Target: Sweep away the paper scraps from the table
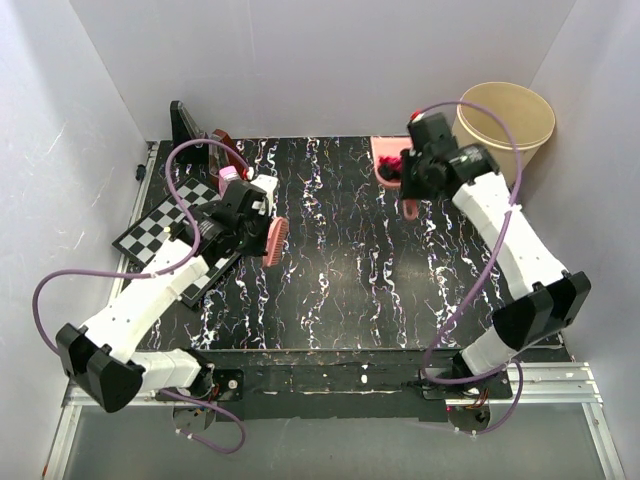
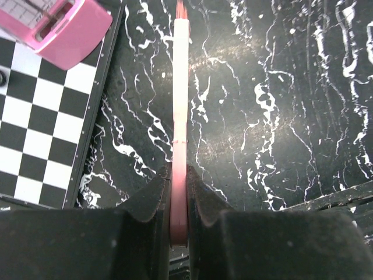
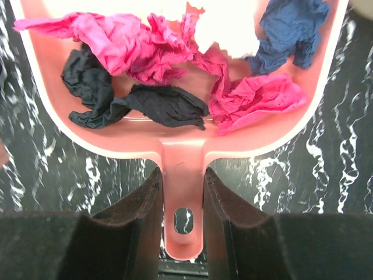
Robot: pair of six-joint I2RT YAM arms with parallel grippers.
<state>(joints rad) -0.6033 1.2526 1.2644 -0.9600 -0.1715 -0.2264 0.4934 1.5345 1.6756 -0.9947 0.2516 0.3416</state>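
My right gripper [image 3: 183, 192] is shut on the handle of the pink dustpan [image 3: 183, 149], held above the black marbled table [image 1: 340, 270] at its back right [image 1: 415, 175]. Several paper scraps [image 3: 145, 46], magenta, black and dark blue, lie in the pan. My left gripper [image 2: 179, 192] is shut on the handle of a pink brush [image 2: 181, 87], seen edge-on; in the top view the brush head [image 1: 275, 240] hangs over the table's left part, near the left gripper [image 1: 245, 215]. No loose scraps show on the table.
A checkered chessboard [image 1: 165, 225] lies at the left with a pink box [image 2: 58, 29] on it. A round tan bin [image 1: 507, 120] stands on the table's back right corner. White walls close in on three sides.
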